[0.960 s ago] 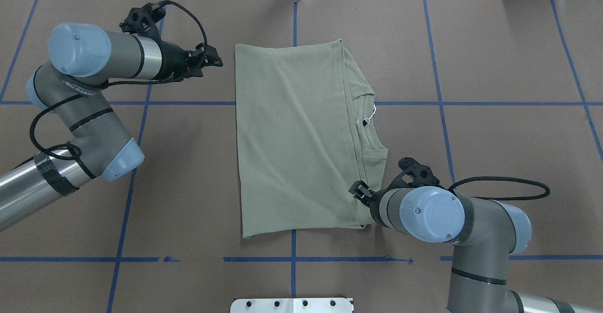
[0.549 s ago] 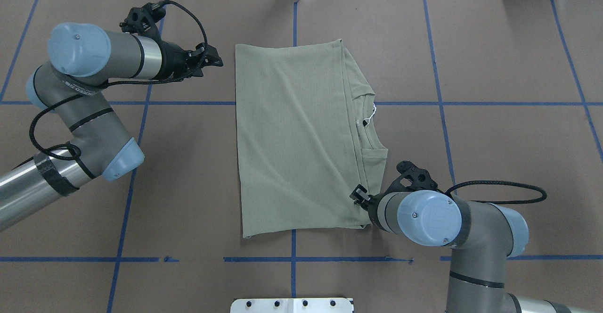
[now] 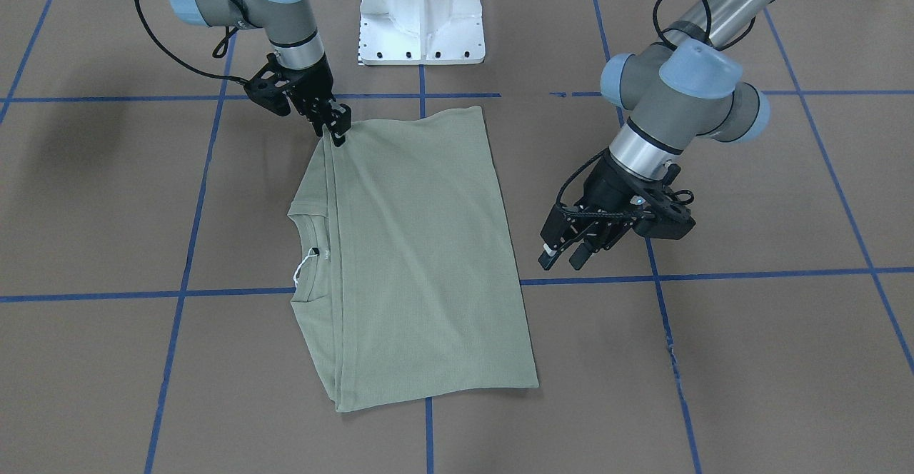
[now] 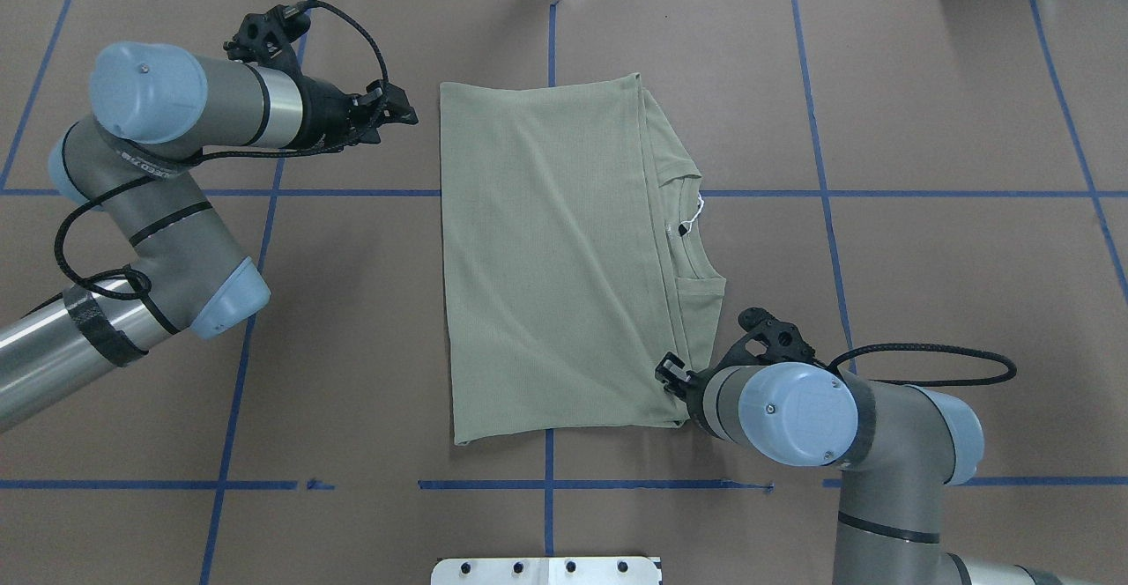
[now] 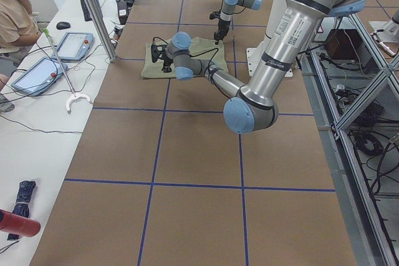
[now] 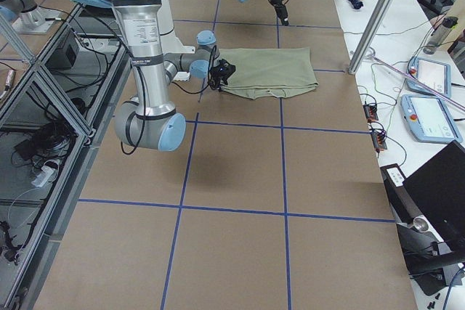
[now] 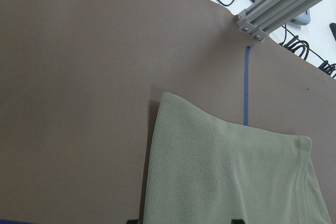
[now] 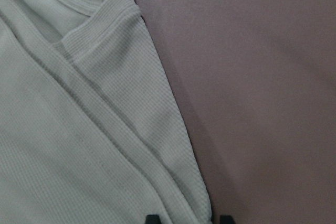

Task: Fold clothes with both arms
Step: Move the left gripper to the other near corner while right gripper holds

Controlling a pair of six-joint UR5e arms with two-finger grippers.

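Brown table [image 4: 925, 83] crossed with blue tape lines. At its centre, seen from overhead, pale green shirt [image 4: 546, 250], flat and folded lengthwise. Left arm [image 4: 176, 109] at 10 o'clock of the shirt, right arm [image 4: 797, 413] at 5 o'clock. Left gripper [image 3: 560, 260] clear of the cloth, fingers spread apart. Right gripper [image 3: 337, 131] down at the 5 o'clock corner, fingertips parted astride the folded edge. Ribbed collar [image 4: 692, 259] toward 3 o'clock, white neck tag string [image 4: 696, 212] beside it.

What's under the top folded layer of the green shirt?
Along the collar side, lower layers stick out, with the ribbed collar and a white tag string. Everything else beneath the top layer, sleeves included, is covered.
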